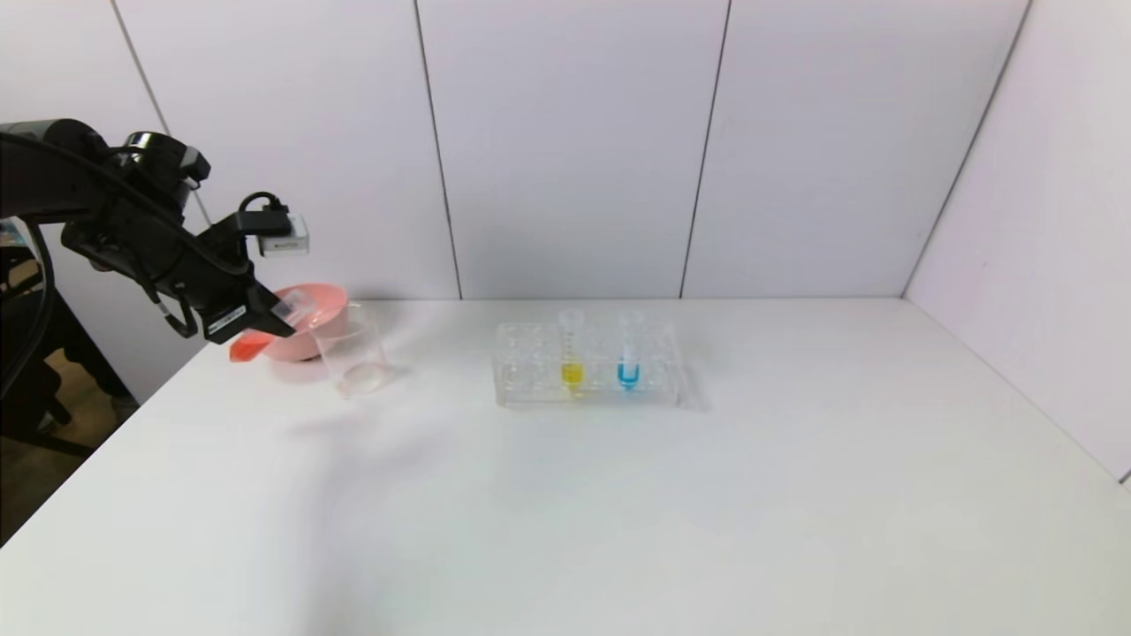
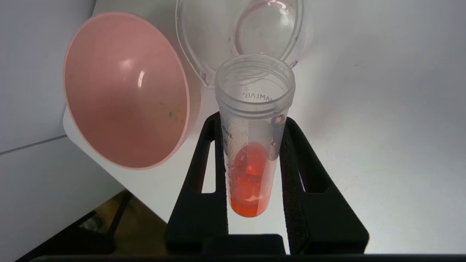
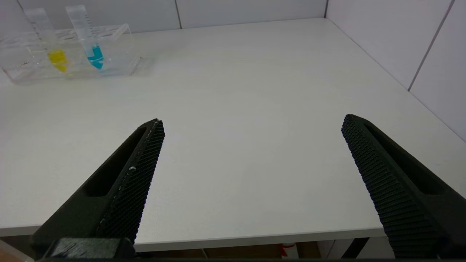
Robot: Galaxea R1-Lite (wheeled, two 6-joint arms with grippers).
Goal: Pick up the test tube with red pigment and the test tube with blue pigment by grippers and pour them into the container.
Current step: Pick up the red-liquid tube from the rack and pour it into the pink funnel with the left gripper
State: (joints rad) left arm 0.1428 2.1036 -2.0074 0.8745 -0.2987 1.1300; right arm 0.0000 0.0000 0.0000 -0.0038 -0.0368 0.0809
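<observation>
Right tool (image 3: 251, 174) nearest, fingers spread wide, holding nothing, parked low over bare worktop (image 3: 255, 91); left tool (image 2: 255, 163) clamped on red tube (image 2: 253, 145), mouth tipped toward beaker (image 1: 352, 349) beside pink bowl (image 1: 309, 309), evidently for pouring; blue tube (image 1: 628, 352) waiting upright in rack (image 1: 588, 364) beside yellow tube (image 1: 572, 349).

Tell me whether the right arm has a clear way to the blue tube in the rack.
Probably yes. The right claw hangs open at the table's near edge, with only bare table between it and the blue tube standing upright in the rack. The yellow tube beside it leaves little room.
</observation>
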